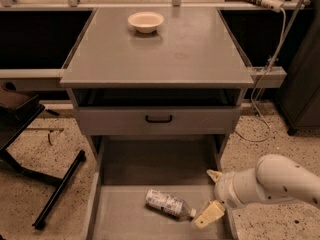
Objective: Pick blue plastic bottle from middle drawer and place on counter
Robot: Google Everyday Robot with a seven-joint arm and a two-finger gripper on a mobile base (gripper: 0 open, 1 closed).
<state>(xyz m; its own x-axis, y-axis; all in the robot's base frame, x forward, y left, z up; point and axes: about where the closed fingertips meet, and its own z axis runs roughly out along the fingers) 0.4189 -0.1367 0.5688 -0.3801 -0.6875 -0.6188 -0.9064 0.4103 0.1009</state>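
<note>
The blue plastic bottle [164,203] lies on its side on the floor of the open middle drawer [120,219], with its cap end pointing right. My gripper [212,196] is open and empty just to the right of the bottle, inside the drawer by its right wall. One finger [208,214] is next to the bottle's cap end, and I cannot tell if it touches. The counter [170,54] is the grey cabinet top above the drawers.
A shallow cream bowl [145,21] sits at the back of the counter. A drawer front with a black handle [159,118] is above the open drawer. A black stand leg [57,189] lies on the floor at left. Cables [265,79] hang at right.
</note>
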